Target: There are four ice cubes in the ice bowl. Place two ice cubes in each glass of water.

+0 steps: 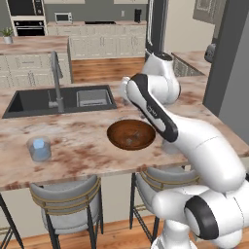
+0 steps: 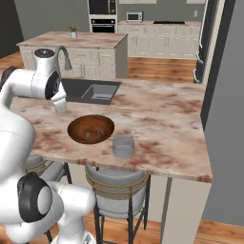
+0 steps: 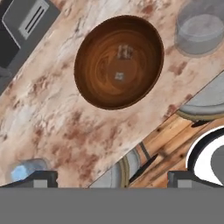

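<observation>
Some of the ice cubes (image 3: 124,51) lie in the ice bowl (image 3: 89,83), which sits on the marbled bench (image 3: 52,118). In the hand view a pale cluster rests toward twelve o'clock of the bowl's floor and a single small cube (image 3: 118,76) sits near its centre; how many cubes make up the cluster is too blurred to count. One glass of water (image 3: 200,27) stands at about two o'clock from the bowl in that view, close to the rim but apart from it; the other glass (image 1: 39,148) stands well apart on the opposite side, near the bench's front edge (bluish in the left base view).

The pincer (image 3: 111,177) hangs high above the bench with its jaws spread wide and nothing between them; the dark fingertips (image 3: 39,177) rise at six o'clock of the hand view, offset from the bowl toward the bench edge.

The step in hand is, as I judge it, a later pick. To do it well, bring the pincer over the lone central cube rather than the cluster, since it has free space on all sides. Descend straight, keeping the fingers inside the wooden rim, and stop just above the bowl's floor. Close gently: a small slick cube could squirt out sideways. Lift clear of the rim before travelling to a glass.
</observation>
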{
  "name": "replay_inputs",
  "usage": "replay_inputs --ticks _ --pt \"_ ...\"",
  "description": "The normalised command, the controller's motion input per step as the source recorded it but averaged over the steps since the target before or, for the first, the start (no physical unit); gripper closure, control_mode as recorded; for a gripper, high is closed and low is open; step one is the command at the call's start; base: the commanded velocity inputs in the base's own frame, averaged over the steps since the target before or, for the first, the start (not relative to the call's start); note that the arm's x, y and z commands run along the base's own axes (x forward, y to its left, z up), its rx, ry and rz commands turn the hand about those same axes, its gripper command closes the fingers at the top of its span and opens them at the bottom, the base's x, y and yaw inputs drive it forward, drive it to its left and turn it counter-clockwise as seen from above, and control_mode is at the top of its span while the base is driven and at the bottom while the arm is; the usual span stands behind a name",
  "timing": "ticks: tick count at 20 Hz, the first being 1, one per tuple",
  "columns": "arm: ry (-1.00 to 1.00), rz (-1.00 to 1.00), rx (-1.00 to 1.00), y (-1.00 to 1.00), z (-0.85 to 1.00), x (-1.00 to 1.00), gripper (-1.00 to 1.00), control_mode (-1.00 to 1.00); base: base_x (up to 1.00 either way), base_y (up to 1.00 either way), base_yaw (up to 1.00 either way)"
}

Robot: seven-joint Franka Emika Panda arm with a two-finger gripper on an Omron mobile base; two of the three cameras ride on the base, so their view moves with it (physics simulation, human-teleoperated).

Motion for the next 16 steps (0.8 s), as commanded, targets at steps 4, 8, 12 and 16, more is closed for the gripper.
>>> replay_inputs --ticks 4,8,12,16 --pt "0.01 -0.28 0.00 -0.35 -0.81 -0.01 -1.00 -1.00 0.00 0.00 0.00" --pt "0.00 -0.12 0.00 -0.59 -0.54 -0.01 -1.00 -1.00 0.00 0.00 0.00" --pt "0.01 0.04 0.00 -0.61 -0.31 0.00 -1.00 -1.00 0.00 0.00 0.00" --pt "0.00 0.05 0.06 -0.34 -0.30 0.04 -1.00 -1.00 0.00 0.00 0.00"
